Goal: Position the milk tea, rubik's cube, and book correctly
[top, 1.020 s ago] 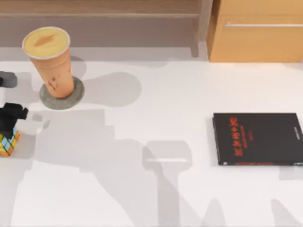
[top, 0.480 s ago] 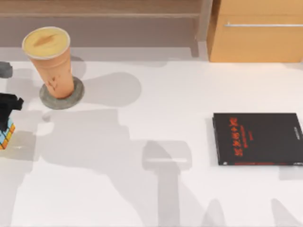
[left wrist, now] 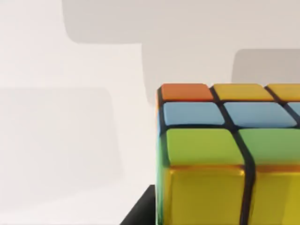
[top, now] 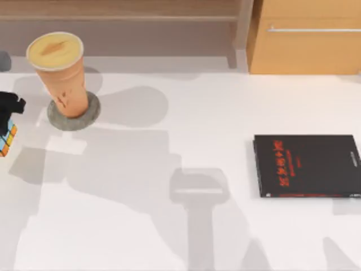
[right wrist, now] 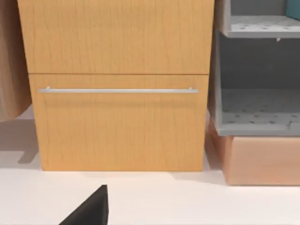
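Note:
The milk tea (top: 58,73) stands upright on a flat grey disc (top: 84,117) at the table's back left. At the left edge, my left gripper (top: 8,108) is shut on the rubik's cube (top: 6,139), which hangs above the table, apart from its shadow. Up close, the rubik's cube (left wrist: 225,154) shows orange, light-blue, green and yellow stickers. A teal-blue sliver (right wrist: 294,8) sits on the grey shelf; it is not the black book. A black part of my right gripper (right wrist: 89,208) faces the wooden drawer unit.
A thin black book with red lettering (top: 307,165) lies flat at the right. A wooden drawer unit (top: 307,36) with a metal handle (right wrist: 117,90) stands at the back right, beside a grey shelf (right wrist: 258,110). A low wooden ledge (top: 118,17) runs along the back.
My left gripper has carried the rubik's cube toward the back and the left edge, higher off the table. The milk tea and black book have stayed put.

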Tool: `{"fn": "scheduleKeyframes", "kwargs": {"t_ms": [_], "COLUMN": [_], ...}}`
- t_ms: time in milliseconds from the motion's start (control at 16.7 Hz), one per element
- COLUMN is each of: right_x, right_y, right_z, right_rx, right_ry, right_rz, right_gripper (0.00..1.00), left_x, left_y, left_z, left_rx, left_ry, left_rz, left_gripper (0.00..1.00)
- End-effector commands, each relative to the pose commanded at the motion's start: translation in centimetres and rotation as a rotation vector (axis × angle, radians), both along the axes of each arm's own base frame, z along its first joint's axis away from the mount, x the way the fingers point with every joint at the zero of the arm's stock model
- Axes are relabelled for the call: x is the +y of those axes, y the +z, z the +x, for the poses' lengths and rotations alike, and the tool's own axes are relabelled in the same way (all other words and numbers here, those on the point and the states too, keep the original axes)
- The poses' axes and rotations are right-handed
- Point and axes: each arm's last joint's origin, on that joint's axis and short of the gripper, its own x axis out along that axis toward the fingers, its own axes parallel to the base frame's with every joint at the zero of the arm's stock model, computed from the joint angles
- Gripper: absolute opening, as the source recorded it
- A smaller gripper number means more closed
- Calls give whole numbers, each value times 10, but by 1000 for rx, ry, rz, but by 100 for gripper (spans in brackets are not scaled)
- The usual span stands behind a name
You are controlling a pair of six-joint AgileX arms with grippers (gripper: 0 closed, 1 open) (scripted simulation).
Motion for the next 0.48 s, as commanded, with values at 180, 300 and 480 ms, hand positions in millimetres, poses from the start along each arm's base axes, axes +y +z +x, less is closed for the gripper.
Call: {"fn": "scheduleKeyframes", "kwargs": {"t_ms": [180,300,480], "right_x": [0,0,0], "right_y": [0,0,0], "right_z": [0,0,0], "right_rx": [0,0,0], "right_ry": [0,0,0], "right_rz": [0,0,0], "right_gripper": [100,100,100], "left_x": [-5,-9,-17], "left_y": [50,90,149], "left_z": [1,0,-4], "left_rx": [-239,-453,-816], "left_ry": [1,7,20], "left_rz": [3,0,-22], "left_gripper": [0,0,0]}}
